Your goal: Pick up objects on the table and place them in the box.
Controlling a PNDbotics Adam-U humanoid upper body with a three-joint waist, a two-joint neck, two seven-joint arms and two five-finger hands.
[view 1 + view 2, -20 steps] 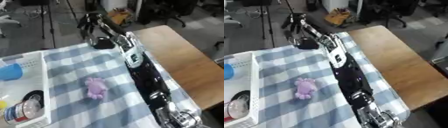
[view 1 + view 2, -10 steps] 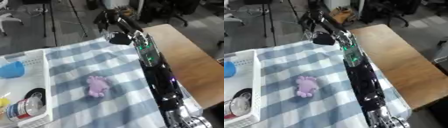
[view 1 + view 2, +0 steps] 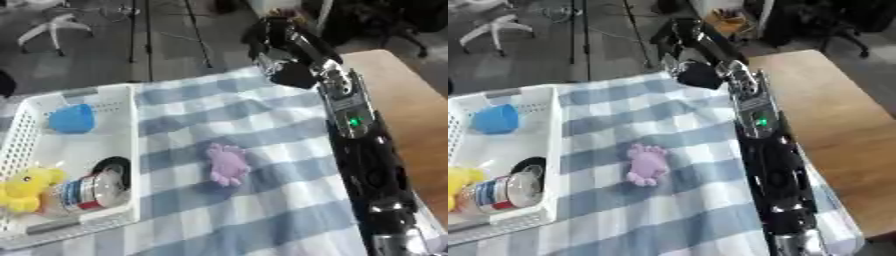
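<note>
The bottle (image 3: pixel 87 192) in the white box (image 3: pixel 131 150) has red and blue on it, but the words cannot be read. The right hand (image 3: pixel 273 47) has swung right and farther off since a second ago; it hangs past the far edge of the checked cloth (image 3: pixel 254 210), fingers curled, holding nothing. The purple toy (image 3: pixel 227 164) lies in the middle of the cloth, right of the box (not moved). The yellow duck (image 3: pixel 24 187) shows whole only in the left eye view. A blue cup (image 3: pixel 495 119) sits at the box's far end.
</note>
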